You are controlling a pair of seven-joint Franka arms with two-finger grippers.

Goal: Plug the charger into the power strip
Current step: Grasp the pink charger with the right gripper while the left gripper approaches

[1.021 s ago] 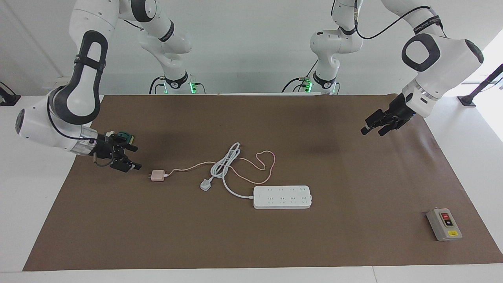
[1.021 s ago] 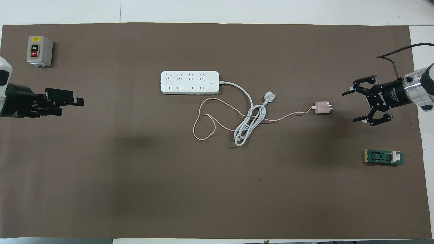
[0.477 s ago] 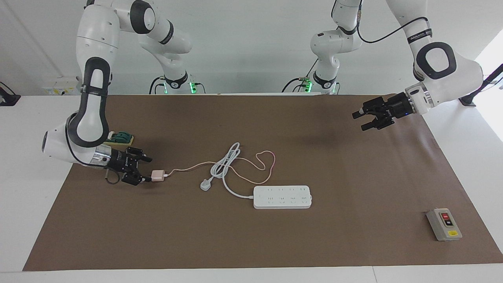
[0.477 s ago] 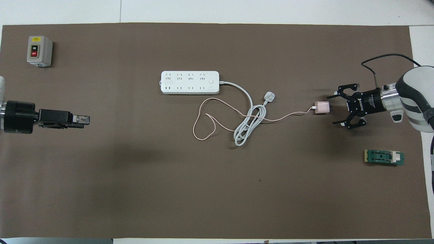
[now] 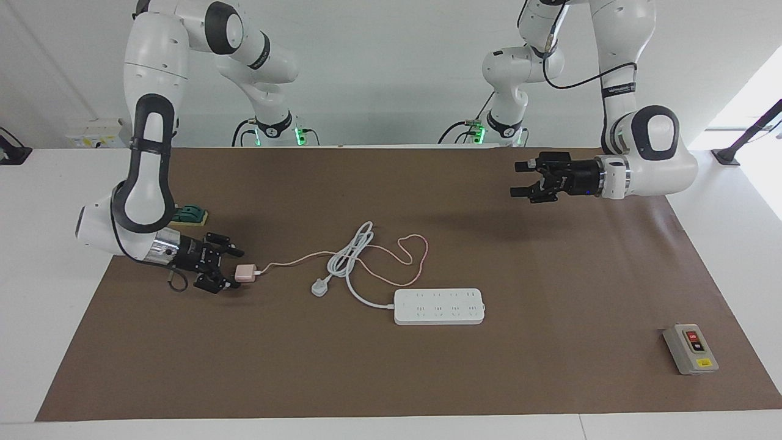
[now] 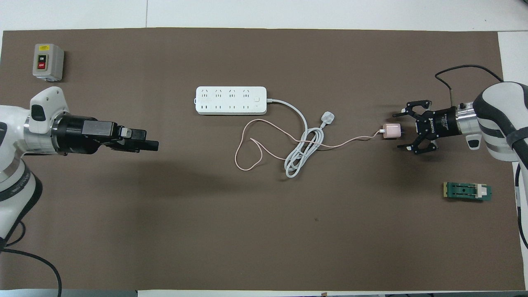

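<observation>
The charger [image 5: 246, 272] [image 6: 391, 131] is a small pale-pink cube lying on the brown mat toward the right arm's end. Its thin pink cable [image 6: 249, 142] loops toward the power strip [image 5: 438, 306] [image 6: 231, 100], a long white bar lying flat mid-table. My right gripper [image 5: 237, 269] [image 6: 400, 130] is low at the mat and open. Its fingers flank the charger's prong end, and I cannot tell whether they touch it. My left gripper [image 5: 517, 179] [image 6: 150, 143] hangs open and holds nothing, over bare mat toward the left arm's end.
A white three-pin plug [image 5: 319, 287] [image 6: 328, 118] and its coiled thick cord [image 6: 303, 152] lie between charger and strip, crossing the pink cable. A grey switch box [image 5: 690, 348] [image 6: 48, 62] sits at the left arm's end. A green block [image 5: 189, 214] [image 6: 467, 191] lies near the right arm.
My right gripper has come down toward the mat until its open fingers flank the charger. My left arm has swung inward, carrying its open gripper farther over the mat.
</observation>
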